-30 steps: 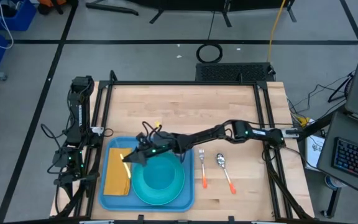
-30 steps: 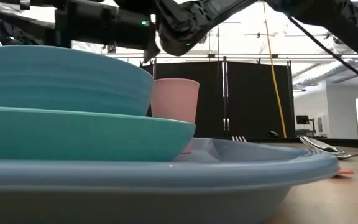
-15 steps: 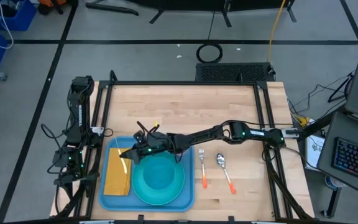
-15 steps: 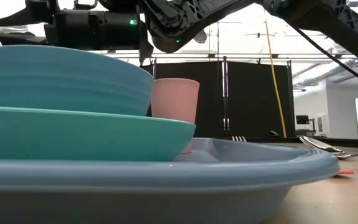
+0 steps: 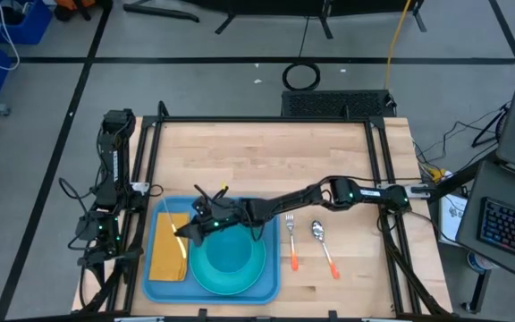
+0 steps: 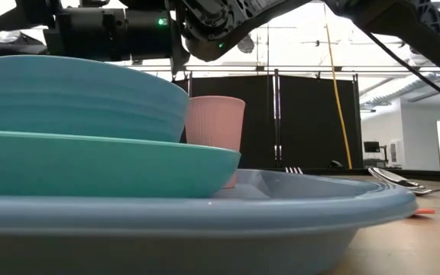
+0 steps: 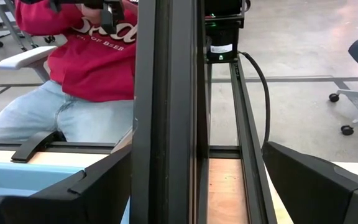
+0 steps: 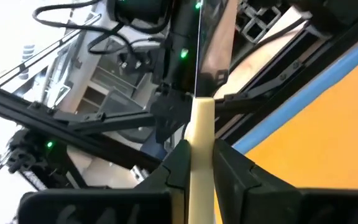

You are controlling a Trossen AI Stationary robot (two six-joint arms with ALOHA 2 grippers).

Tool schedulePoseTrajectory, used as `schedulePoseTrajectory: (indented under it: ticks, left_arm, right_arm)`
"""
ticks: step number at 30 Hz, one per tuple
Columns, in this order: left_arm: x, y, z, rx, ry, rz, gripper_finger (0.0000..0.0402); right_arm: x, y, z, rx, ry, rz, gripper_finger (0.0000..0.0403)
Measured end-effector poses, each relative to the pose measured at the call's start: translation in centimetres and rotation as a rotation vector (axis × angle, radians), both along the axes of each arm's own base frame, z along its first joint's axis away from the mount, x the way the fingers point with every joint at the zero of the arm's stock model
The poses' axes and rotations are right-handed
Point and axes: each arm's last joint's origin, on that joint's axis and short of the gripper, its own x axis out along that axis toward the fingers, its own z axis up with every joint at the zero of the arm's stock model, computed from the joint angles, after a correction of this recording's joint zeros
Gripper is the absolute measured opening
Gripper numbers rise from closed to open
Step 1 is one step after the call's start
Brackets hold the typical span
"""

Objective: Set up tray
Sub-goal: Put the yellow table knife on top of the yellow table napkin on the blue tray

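Gripping a knife over tray

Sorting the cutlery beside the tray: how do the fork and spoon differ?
The fork ends in tines; the spoon ends in a rounded bowl. The fork lies nearer the tray; the spoon lies farther out. The fork lies straighter; the spoon is angled. Both have metal heads, orange handles, and rest on the table.

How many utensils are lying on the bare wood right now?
2: a fork just right of the tray, and a spoon right of the fork. Others may be hidden under the right arm.

Right gripper lower, nearer napkin
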Motion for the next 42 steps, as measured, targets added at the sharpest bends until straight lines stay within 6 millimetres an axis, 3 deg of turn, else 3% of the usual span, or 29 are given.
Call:
schedulePoseTrajectory:
  ticks: [17, 26, 42]
  left_arm:
    - [0.0, 0.0, 0.0, 0.000, 0.000, 0.000, 0.0351]
    - [0.0, 0.0, 0.0, 0.000, 0.000, -0.001, 0.0351]
    - [0.0, 0.0, 0.0, 0.000, 0.000, 0.000, 0.0351]
  right_arm:
    - [-0.1, -0.1, -0.6, -0.005, 0.021, -0.003, 0.0040]
    - [0.3, 0.0, -3.1, 0.076, 0.046, 0.018, 0.0042]
    - [0.3, 0.0, -3.0, 0.067, 0.043, -0.054, 0.0042]
